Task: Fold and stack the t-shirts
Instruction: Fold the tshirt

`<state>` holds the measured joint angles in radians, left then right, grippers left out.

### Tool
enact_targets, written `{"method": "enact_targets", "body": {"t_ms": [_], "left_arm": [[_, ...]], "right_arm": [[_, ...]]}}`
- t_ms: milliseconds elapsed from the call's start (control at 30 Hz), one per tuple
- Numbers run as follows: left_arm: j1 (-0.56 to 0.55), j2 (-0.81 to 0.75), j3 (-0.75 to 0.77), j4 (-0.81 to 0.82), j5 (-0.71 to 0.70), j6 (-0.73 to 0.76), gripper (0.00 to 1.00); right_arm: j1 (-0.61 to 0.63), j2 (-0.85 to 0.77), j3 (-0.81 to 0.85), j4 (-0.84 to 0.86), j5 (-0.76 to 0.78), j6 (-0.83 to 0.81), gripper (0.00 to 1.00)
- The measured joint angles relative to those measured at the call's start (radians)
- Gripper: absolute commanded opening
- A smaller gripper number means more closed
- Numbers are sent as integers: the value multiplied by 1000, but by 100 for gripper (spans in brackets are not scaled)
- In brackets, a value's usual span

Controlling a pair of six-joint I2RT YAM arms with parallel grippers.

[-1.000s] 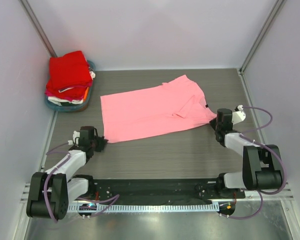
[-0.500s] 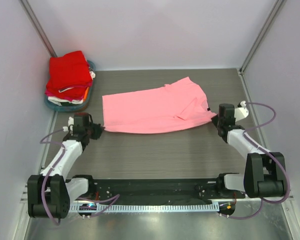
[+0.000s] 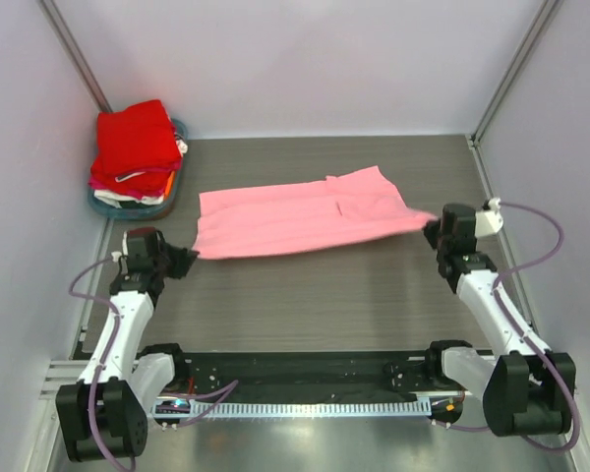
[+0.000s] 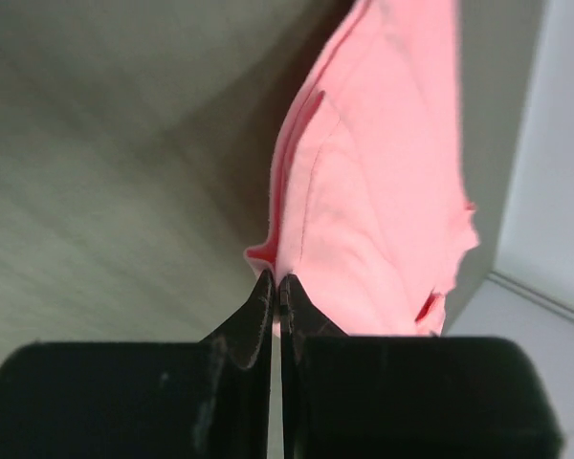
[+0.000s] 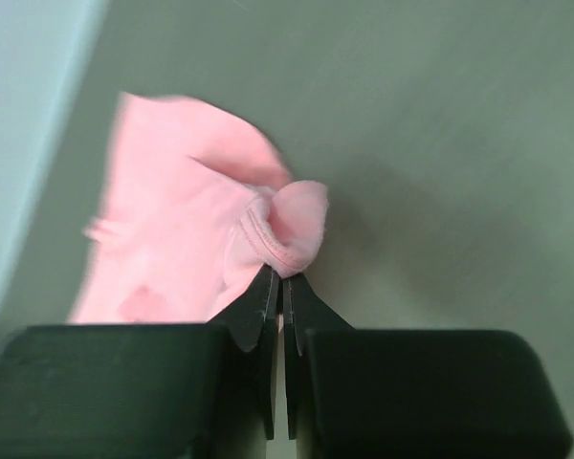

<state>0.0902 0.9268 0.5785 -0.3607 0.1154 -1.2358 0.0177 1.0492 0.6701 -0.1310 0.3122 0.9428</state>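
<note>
The pink shirt (image 3: 295,218) is stretched across the middle of the counter (image 3: 324,295); the left gripper (image 3: 184,259) is closed on one end, the right gripper (image 3: 432,231) on the other; the cloth is light and limp, so take it by hems or corners; folded shirts (image 3: 133,147) occupy the far left corner; whether the shirt's middle touches the counter cannot be told; both wrist views are blurred.
</note>
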Motion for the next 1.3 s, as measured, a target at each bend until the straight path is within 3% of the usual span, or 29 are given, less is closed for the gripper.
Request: {"method": "enact_targets", "body": {"t_ms": [67,200,367,400,433,533,567,633,833,1133,1300], "left_arm": [[0,-32,-76,-31,7,11,0],[0,-103,-162,-90,20,34,0],[2,-219,-197,-154,16,77,2],[2,-241,-199,-167,14,84,7],[2,-270,-200,-187,8,93,27],[2,-368,-200,-246,-12,109,70],[2,-402,-200,-265,-19,110,74],[2,-455,-200,-286,-26,100,81],[2,-402,-154,-321,-42,135,84],[2,-34,150,-225,13,304,84],[2,185,296,-135,22,377,84]], "right_arm": [[0,-56,-115,-51,1,20,9],[0,-241,-272,-172,23,62,36],[-2,-467,-304,-292,51,103,53],[-2,-492,-304,-308,52,107,55],[-2,-516,-304,-321,53,107,56],[-2,-533,-299,-350,52,85,57],[-2,-523,-294,-357,51,70,55],[-2,-481,-269,-362,42,23,54],[-2,-203,-68,-293,-52,-146,53],[-2,293,283,-130,-232,-314,55],[-2,578,555,-135,-294,-395,55]]}}
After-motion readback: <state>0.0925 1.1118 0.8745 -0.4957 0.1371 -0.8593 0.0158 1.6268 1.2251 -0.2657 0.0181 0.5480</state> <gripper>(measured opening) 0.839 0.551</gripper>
